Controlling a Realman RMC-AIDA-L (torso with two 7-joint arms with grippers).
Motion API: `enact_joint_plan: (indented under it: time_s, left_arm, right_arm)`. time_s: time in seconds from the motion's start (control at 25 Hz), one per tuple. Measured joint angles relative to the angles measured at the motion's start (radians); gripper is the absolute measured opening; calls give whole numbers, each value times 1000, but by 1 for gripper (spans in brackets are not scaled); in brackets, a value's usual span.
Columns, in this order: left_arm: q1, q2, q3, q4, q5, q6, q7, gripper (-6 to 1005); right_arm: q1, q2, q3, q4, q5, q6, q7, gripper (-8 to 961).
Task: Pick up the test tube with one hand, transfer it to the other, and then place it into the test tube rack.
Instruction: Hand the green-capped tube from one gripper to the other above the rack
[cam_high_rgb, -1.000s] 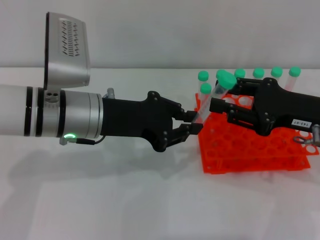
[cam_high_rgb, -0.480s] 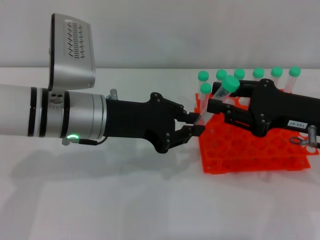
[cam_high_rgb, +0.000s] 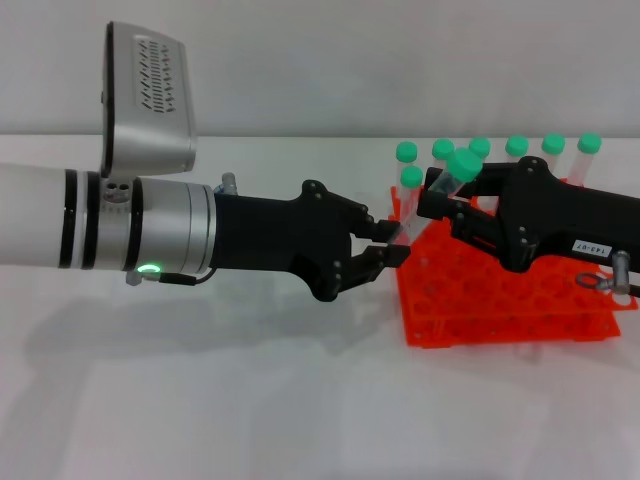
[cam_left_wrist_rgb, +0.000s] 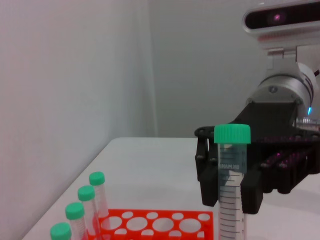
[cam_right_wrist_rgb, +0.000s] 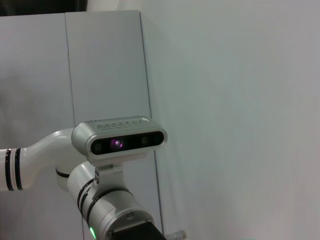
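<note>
The test tube (cam_high_rgb: 462, 165), clear with a green cap, hangs tilted in the air over the near-left corner of the orange-red test tube rack (cam_high_rgb: 500, 290). My left gripper (cam_high_rgb: 392, 245), on the silver-white arm with the green ring, is shut on the tube's lower end. My right gripper (cam_high_rgb: 445, 212), the one with the white label, is closing with a jaw on either side of the tube's upper part. In the left wrist view the tube (cam_left_wrist_rgb: 232, 165) stands upright between the right gripper's fingers (cam_left_wrist_rgb: 252, 192), with the rack (cam_left_wrist_rgb: 150, 220) below.
Several other green-capped tubes (cam_high_rgb: 517, 146) stand along the rack's far row, also seen in the left wrist view (cam_left_wrist_rgb: 85, 200). The left arm's camera housing (cam_high_rgb: 150, 100) sticks up above its wrist and shows in the right wrist view (cam_right_wrist_rgb: 119, 140). A white tabletop lies below.
My left gripper has carried the tube a little to the right, and my right gripper has closed further. Its jaws now reach further around the tube's upper part.
</note>
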Motion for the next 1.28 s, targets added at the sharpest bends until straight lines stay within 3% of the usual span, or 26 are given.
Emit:
enact_joint_plan:
  time_s: [0.84, 1.12, 1.28]
  left_arm:
    - [7, -1, -6, 6, 8, -13, -10, 334]
    - [12, -1, -8, 7, -7, -13, -11, 622]
    - [57, -1, -62, 27, -37, -13, -3, 776]
  right_arm:
    - [-2, -2, 0, 15, 6, 4, -1, 209]
    - [-5, -1, 0, 17, 5, 4, 0, 208]
    - [-6, -4, 1, 24, 7, 16, -1, 208]
